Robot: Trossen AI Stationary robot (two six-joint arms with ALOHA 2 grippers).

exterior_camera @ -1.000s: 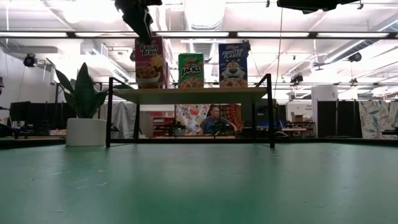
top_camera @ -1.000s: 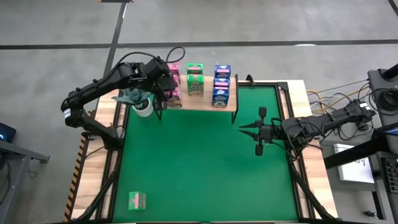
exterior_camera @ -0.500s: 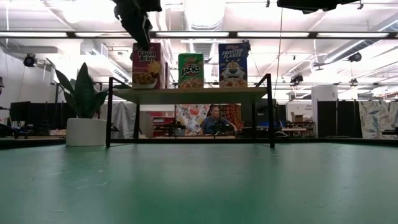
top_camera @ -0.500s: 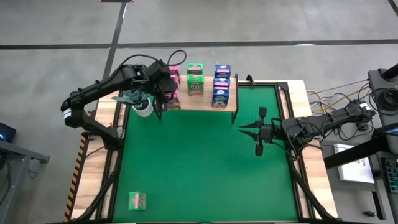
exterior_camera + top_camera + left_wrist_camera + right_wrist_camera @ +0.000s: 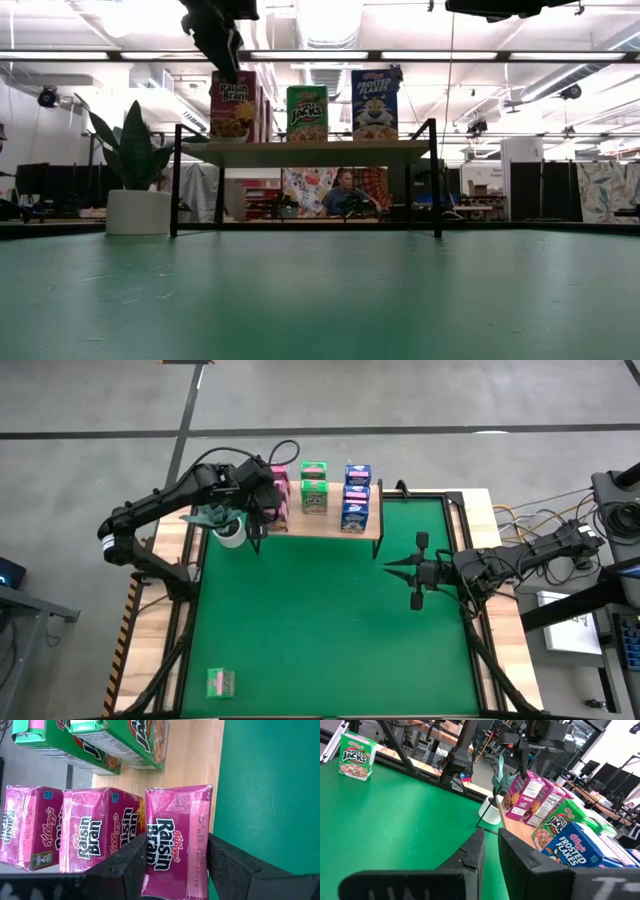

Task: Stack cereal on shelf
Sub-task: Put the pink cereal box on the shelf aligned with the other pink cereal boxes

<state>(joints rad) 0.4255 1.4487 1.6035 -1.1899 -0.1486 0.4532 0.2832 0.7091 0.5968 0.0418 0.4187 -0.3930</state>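
The light-wood shelf [image 5: 372, 528] stands at the table's far edge. On it stand pink cereal boxes [image 5: 281, 472], green ones [image 5: 314, 487] and blue ones [image 5: 356, 497]. My left gripper [image 5: 266, 502] is above the shelf's left end, shut on the nearest pink box [image 5: 172, 845], which also shows in the low view [image 5: 233, 105]. One green box [image 5: 220, 682] lies on the mat at the near left. My right gripper [image 5: 392, 567] is shut and empty, high over the mat on the right, and shows in its own wrist view [image 5: 492, 845]. My left gripper pinches the nearest pink box between its two fingers [image 5: 131, 862], one on each of two opposite sides, near the box's top [image 5: 200, 852]. The fingers come from above, pointing down. The box stands upright with its bottom [image 5: 233, 137] on the shelf.
A potted plant [image 5: 222, 520] stands just left of the shelf, close to my left arm. The green mat [image 5: 330, 620] spreads between the shelf and the near edge. A person [image 5: 345, 195] sits in the room behind the table.
My left gripper has moved a little toward the table's left edge with the pink box. The box has slid along the shelf's left end and now stands straighter.
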